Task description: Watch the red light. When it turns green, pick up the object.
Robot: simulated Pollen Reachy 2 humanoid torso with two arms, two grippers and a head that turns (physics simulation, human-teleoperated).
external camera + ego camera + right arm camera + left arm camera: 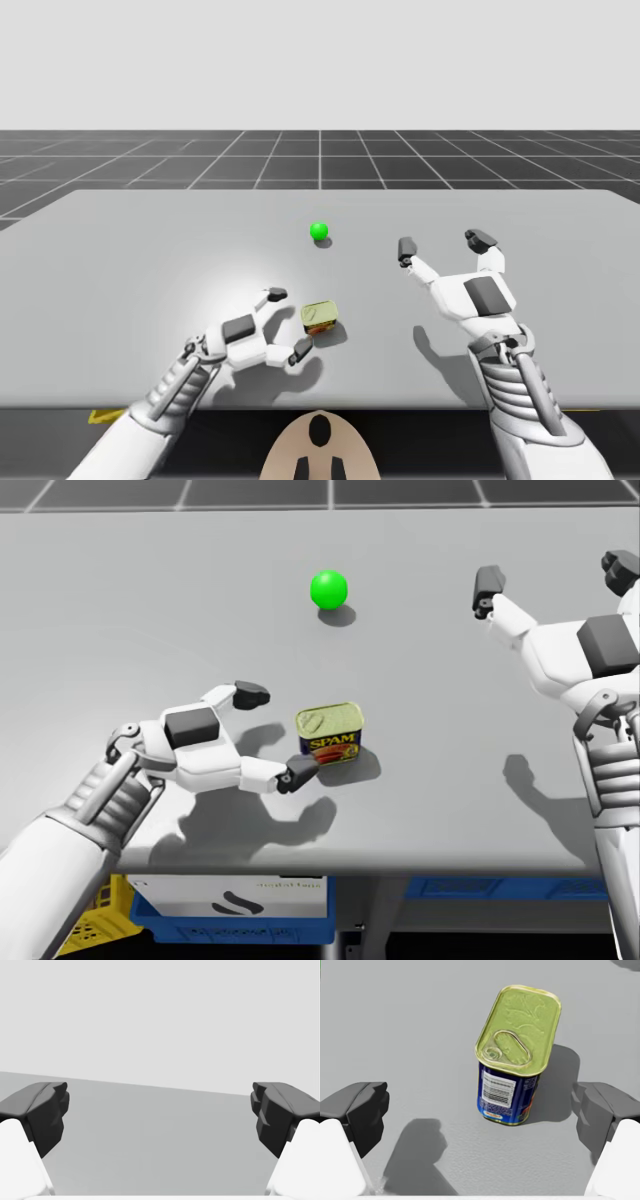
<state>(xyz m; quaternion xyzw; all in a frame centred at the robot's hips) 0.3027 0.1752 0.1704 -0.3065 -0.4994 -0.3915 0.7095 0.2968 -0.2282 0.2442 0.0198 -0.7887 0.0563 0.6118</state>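
The light (pixel 319 231) (pixel 329 588) is a green ball at the table's middle. A blue rectangular can with a gold lid (pixel 319 316) (pixel 331 732) (pixel 515 1055) stands upright near the front edge. My left gripper (pixel 287 322) (pixel 271 736) (pixel 480 1120) is open just left of the can; the can stands just ahead of the gap between its fingers, nearer one finger, with neither touching. My right gripper (pixel 442 242) (pixel 550 575) (pixel 160 1120) hangs open above the table at the right, holding nothing.
The grey table (pixel 120 260) has its front edge beneath my forearms. Under the table in the head view are a blue bin (pixel 200 920) and a yellow crate (pixel 95 920).
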